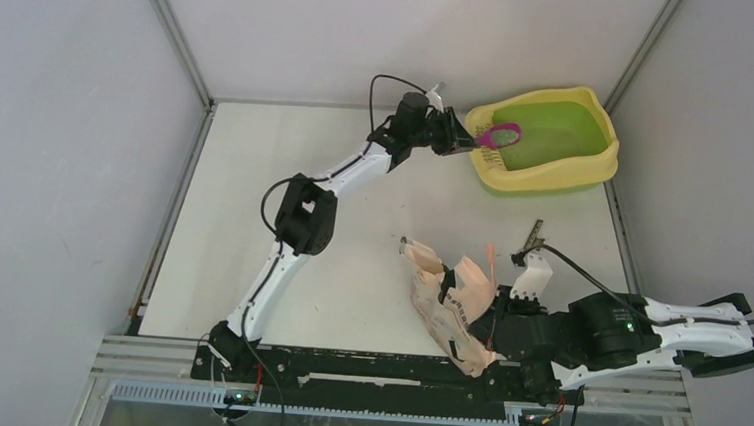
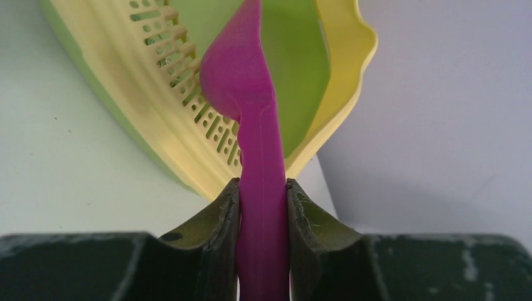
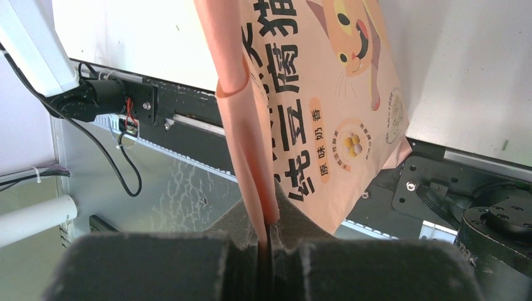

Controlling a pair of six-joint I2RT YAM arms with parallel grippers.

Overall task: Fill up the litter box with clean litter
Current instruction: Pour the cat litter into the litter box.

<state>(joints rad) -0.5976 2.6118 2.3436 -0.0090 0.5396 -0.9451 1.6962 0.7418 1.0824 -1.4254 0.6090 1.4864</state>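
Worktop (image 1: 375,188) corner, far right, holds the litter box (image 1: 556,178), its green basin bare. Your right tool (image 3: 266,235) is pinched on the bag (image 1: 451,308); your left tool (image 2: 263,200) clamps the scoop (image 1: 502,136) over the grille (image 2: 188,81). Best carry it past the grille before tipping.

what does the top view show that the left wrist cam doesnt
Only the top view: the peach bag pinched in the right gripper. Only the left wrist view: the left gripper closed on the handle of the magenta scoop, and the grille slots up close. Both: the table, that scoop and the litter box.
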